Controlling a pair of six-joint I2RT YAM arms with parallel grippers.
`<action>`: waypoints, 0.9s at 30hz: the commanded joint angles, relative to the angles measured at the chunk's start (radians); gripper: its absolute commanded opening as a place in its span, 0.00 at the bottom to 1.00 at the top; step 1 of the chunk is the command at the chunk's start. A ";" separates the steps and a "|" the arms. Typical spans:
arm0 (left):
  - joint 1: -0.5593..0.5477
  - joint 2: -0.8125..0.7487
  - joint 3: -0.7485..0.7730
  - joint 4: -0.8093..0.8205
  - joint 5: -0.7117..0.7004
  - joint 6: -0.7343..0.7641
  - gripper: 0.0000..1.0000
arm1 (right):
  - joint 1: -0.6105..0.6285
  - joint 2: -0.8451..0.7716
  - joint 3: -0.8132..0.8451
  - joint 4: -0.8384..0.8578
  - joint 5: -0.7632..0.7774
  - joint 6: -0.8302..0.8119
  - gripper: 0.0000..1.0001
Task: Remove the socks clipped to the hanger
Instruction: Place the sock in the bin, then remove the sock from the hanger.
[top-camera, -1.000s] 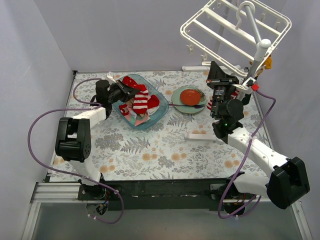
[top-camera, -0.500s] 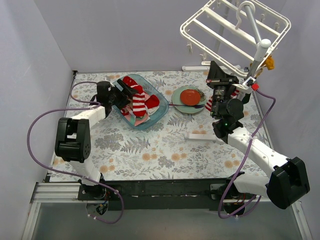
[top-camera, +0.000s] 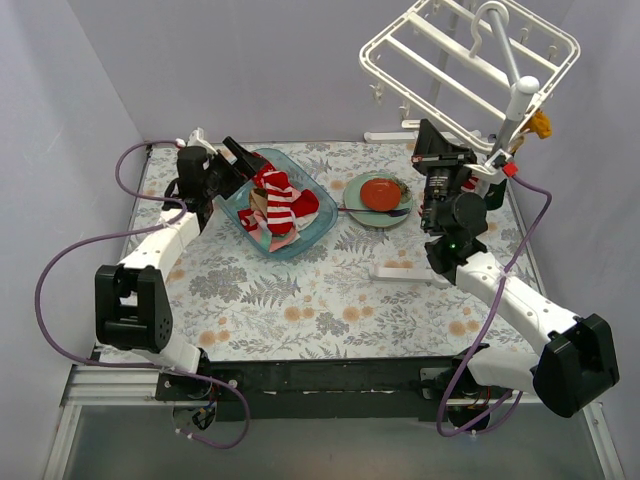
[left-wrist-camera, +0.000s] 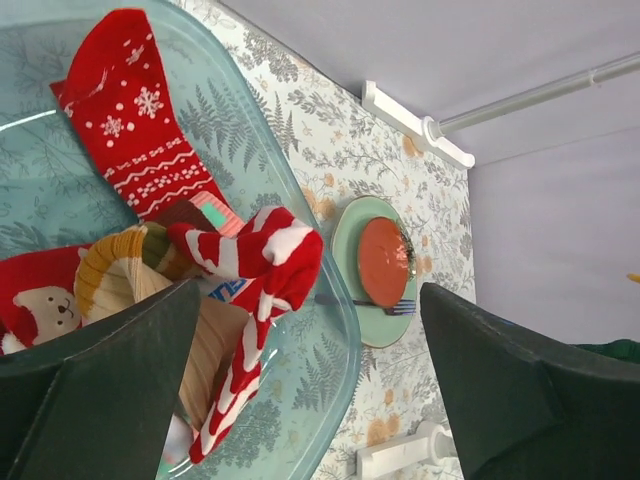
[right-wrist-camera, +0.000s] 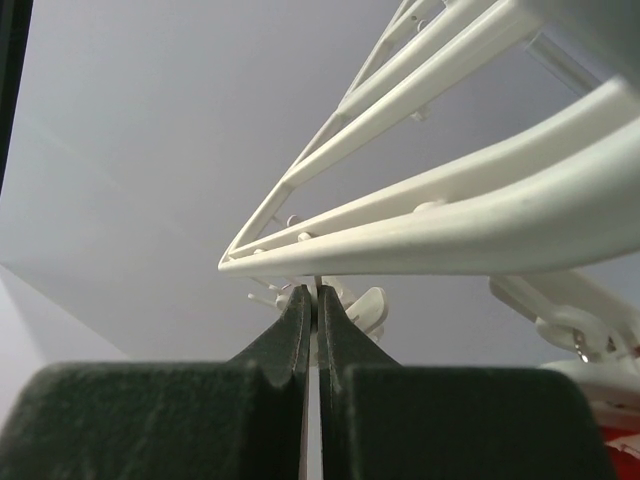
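Note:
The white hanger (top-camera: 470, 60) hangs tilted at the back right on a white post. A mustard yellow sock (top-camera: 539, 125) is clipped at its right edge. My right gripper (top-camera: 441, 152) points up beneath it. In the right wrist view its fingertips (right-wrist-camera: 318, 296) are shut on a thin clip stem under the hanger's bar (right-wrist-camera: 450, 235). My left gripper (top-camera: 219, 153) stands open over the left end of the blue tub (top-camera: 322, 226). The tub holds loose socks: a red-and-white striped one (left-wrist-camera: 262, 255), a red snowflake one (left-wrist-camera: 130, 130) and a mustard one (left-wrist-camera: 108, 272). Nothing lies between the left fingers (left-wrist-camera: 100, 400).
A green plate (top-camera: 352, 195) with a round red-orange object and a fork sits right of the tub. A white bar (top-camera: 405, 271) lies on the patterned table in front of the right arm. Grey walls close in on the left, the back and the right.
My left gripper has opened and pulled back to the left of the tub. The striped sock still lies in the tub. The right arm has not moved.

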 joint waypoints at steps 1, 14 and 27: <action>-0.055 -0.107 0.024 0.058 0.031 0.097 0.90 | -0.001 0.018 0.059 -0.052 -0.013 0.021 0.01; -0.439 0.131 0.071 0.573 0.366 0.292 0.82 | -0.001 -0.011 0.119 -0.231 -0.098 0.101 0.01; -0.576 0.445 0.328 0.687 0.494 0.278 0.81 | -0.001 -0.075 0.114 -0.293 -0.090 0.082 0.01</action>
